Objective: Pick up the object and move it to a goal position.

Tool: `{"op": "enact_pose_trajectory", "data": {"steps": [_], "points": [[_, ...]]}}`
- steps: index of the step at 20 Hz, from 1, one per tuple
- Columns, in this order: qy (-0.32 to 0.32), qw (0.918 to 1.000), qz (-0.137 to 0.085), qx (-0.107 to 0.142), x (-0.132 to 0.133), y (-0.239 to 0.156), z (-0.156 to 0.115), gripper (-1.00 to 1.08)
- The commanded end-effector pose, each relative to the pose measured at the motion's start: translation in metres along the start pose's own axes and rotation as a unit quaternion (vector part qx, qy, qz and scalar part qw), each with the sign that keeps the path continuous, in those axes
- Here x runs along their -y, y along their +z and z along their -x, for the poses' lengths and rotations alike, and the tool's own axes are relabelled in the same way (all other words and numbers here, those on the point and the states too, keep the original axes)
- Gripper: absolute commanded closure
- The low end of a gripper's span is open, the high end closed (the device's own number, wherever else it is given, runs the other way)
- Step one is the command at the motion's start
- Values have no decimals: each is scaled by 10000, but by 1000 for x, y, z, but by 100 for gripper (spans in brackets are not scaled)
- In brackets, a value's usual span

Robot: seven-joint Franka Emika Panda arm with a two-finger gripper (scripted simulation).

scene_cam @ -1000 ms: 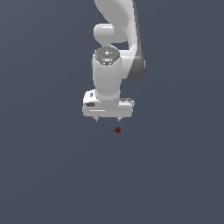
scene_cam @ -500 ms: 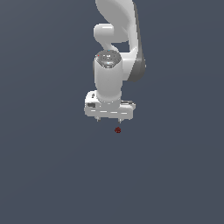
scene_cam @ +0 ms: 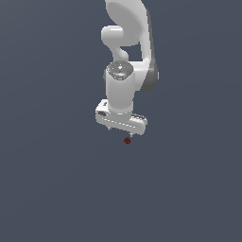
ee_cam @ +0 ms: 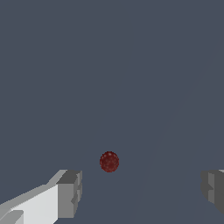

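The object (scene_cam: 126, 140) is a tiny dark red ball on the plain grey-blue ground, just below the white hand in the exterior view. My gripper (scene_cam: 120, 131) hangs over it, open, with nothing held. In the wrist view the object (ee_cam: 109, 161) lies ahead of the gripper (ee_cam: 142, 192), between the lines of the two widely spread grey fingertips (ee_cam: 70, 194), a little nearer one of them. The fingertips do not touch it.
The white arm (scene_cam: 130, 42) rises behind the hand toward the top of the exterior view. Plain dark grey-blue ground (scene_cam: 56, 179) surrounds everything.
The hand has shifted toward the exterior view's right and slightly down, so it now stands almost directly over the red object. The object has not moved.
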State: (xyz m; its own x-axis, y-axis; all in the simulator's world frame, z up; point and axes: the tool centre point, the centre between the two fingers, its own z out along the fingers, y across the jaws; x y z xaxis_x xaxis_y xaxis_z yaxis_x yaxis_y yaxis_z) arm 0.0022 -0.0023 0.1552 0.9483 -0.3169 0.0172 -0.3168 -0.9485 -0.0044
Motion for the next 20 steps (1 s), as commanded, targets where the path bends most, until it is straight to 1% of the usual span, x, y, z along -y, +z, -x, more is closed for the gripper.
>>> {"op": "enact_pose_trajectory", "data": {"steps": [1,6,10,15,20], "points": [[336,9994,-9,12,2,5,2,-92],[996,9950,-20,35,7,16,7,-92],[1522,9883,-23,52,10,24,11,-92],[2175,9760,-22,70,13,35,16,-92],[2820,9594,-14,83,16,45,21,-92]]}}
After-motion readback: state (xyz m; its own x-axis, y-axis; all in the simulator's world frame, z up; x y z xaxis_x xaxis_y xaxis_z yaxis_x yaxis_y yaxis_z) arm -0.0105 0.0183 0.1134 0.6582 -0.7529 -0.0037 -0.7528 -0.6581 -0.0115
